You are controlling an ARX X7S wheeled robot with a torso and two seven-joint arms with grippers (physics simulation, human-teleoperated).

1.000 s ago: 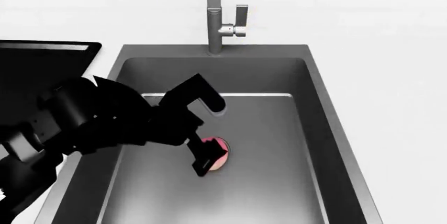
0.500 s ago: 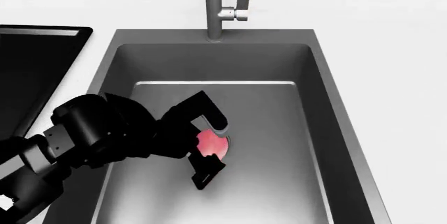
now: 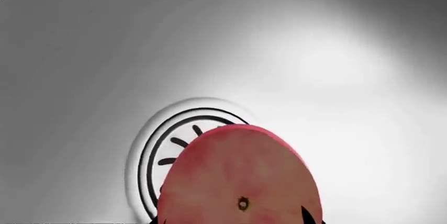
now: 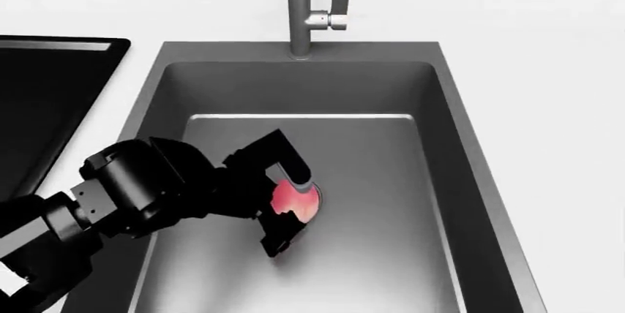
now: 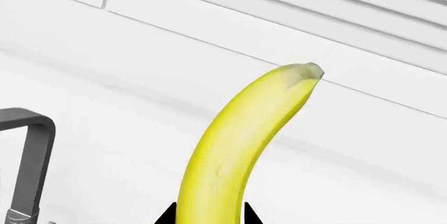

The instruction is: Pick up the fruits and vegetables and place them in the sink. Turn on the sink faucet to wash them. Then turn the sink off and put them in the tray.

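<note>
Left gripper (image 4: 290, 210): down inside the sink (image 4: 449, 145), jaws closed around the peach (image 4: 294, 202), one finger (image 4: 293, 161) on the faucet side of it, the other on the near side.
Peach: just above the drain (image 3: 162, 150) at mid-floor of the sink; in the left wrist view it covers part of the drain's ring, and whether it touches the floor I cannot tell.
Room in the sink: bare grey floor all round the peach, widest toward the right wall and the back wall under the faucet (image 4: 303, 13); the left arm fills the side toward the left wall.
Right gripper: only a dark scrap at the top right corner of the head view; in its wrist view dark finger edges (image 5: 167, 214) pinch the banana (image 5: 234, 145) low down.
Banana: held up in the air, tip pointing away from the gripper, white wall behind it, the spout to one side and well apart.
Tray (image 4: 54, 86): on the counter (image 4: 547, 108) left of the sink, a white strip between its rim and the sink's edge.
Lever: on the faucet's right side, behind the sink's back rim.
</note>
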